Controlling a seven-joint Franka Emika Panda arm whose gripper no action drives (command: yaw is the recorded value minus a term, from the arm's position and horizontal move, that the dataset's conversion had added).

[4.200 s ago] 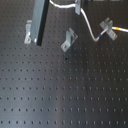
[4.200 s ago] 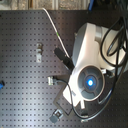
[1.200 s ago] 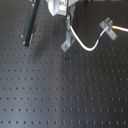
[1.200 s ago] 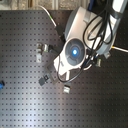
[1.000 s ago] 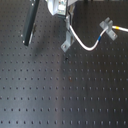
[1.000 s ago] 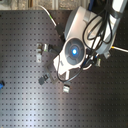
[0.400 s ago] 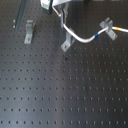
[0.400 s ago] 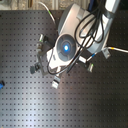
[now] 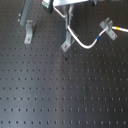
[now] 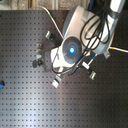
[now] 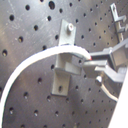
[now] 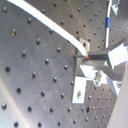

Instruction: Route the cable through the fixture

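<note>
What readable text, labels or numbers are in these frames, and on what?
None readable in any view.
The robot arm's housing in the second exterior view shows only a glowing blue light, no lettering.
The cable carries a plain blue band, no print visible.
The fixture and the perforated board show no markings.

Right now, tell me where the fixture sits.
In the first exterior view, the fixture stands on the board upper centre, below the end effector, with the cable running to the first exterior view's right.
</note>
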